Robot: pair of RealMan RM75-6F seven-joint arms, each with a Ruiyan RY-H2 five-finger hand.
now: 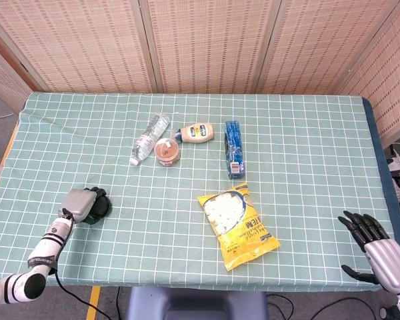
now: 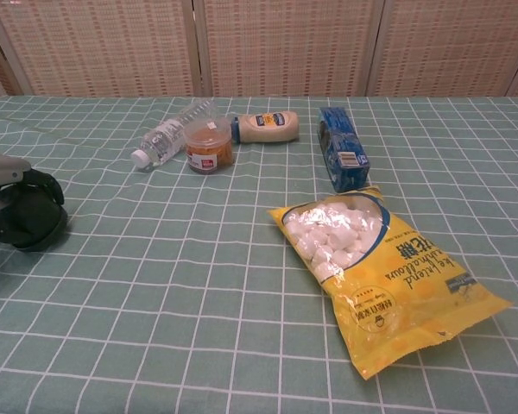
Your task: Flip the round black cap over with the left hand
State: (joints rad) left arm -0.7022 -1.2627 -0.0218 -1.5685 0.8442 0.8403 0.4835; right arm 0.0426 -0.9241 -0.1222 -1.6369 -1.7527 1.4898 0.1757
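Observation:
The round black cap [image 1: 95, 207] [image 2: 22, 217] sits low at the table's near left, against the cloth, tilted toward the chest camera. My left hand [image 1: 82, 202] [image 2: 9, 172] holds it, palm over the top and dark fingers curled around its rim. My right hand [image 1: 375, 244] hovers off the near right corner with fingers spread and nothing in it; it does not show in the chest view.
A yellow marshmallow bag [image 1: 237, 225] lies in the near middle. Farther back lie a blue box [image 1: 233, 149], a mayonnaise bottle [image 1: 197, 133], an orange-lidded jar [image 1: 167, 152] and a water bottle [image 1: 149, 138]. The table's left edge [image 1: 1, 175] is close to my left arm.

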